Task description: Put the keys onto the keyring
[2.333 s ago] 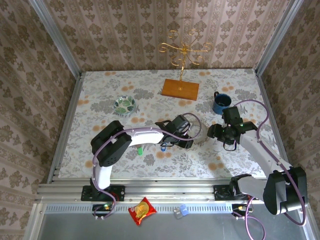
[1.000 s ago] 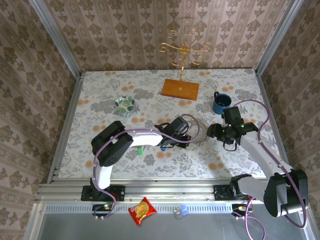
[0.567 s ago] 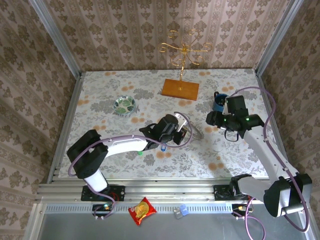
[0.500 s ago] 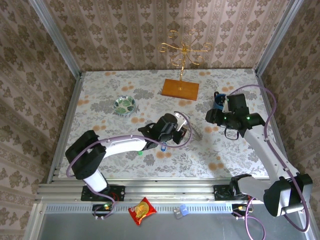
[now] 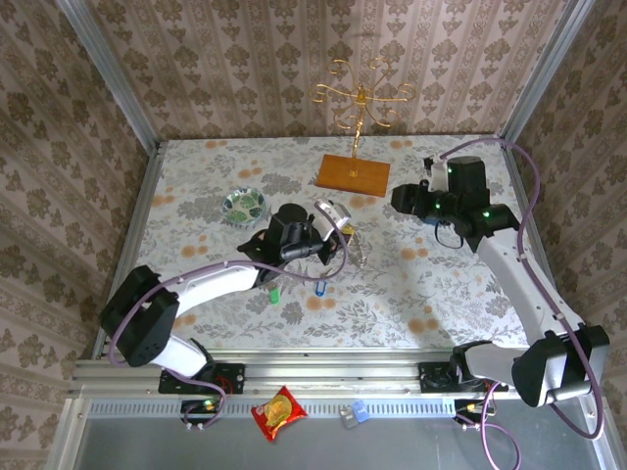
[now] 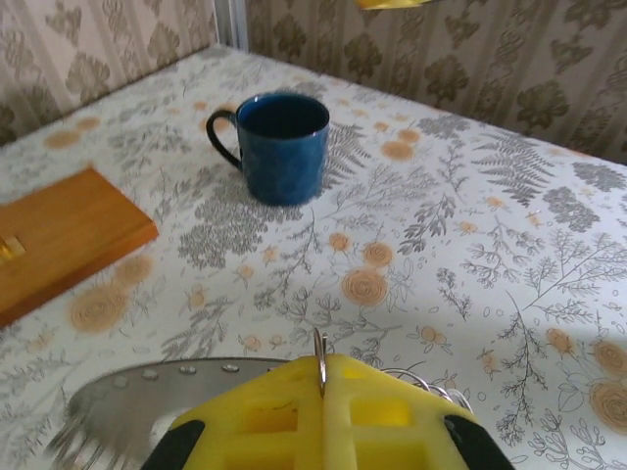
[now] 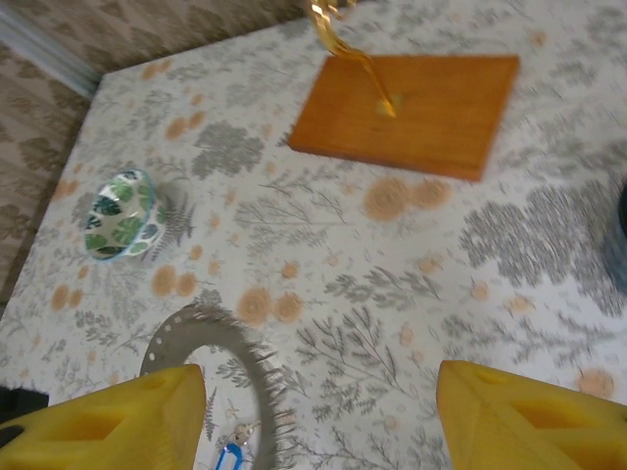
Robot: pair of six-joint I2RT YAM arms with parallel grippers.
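Observation:
My left gripper (image 5: 333,233) is shut on the keyring (image 5: 356,251) and holds it above the middle of the table. In the left wrist view the yellow pads (image 6: 392,411) pinch a thin metal loop, and the keyring's flat grey toothed rim (image 6: 127,392) juts out to the left. The blue key (image 5: 319,291) and the green key (image 5: 275,294) lie on the cloth just nearer than the left gripper. The right wrist view looks down through the keyring (image 7: 250,367) at the blue key (image 7: 231,456). My right gripper (image 5: 400,201) hangs open to the right of the ring, holding nothing.
A green-patterned bowl (image 5: 243,205) sits at the back left. A gold stand (image 5: 361,98) rises from a wooden base (image 5: 353,174) at the back centre. A blue mug (image 6: 284,147) stands on the right side. Metal rails edge the table.
My left gripper has lifted the keyring and carried it back and to the left. My right gripper has risen and moved towards the back of the table.

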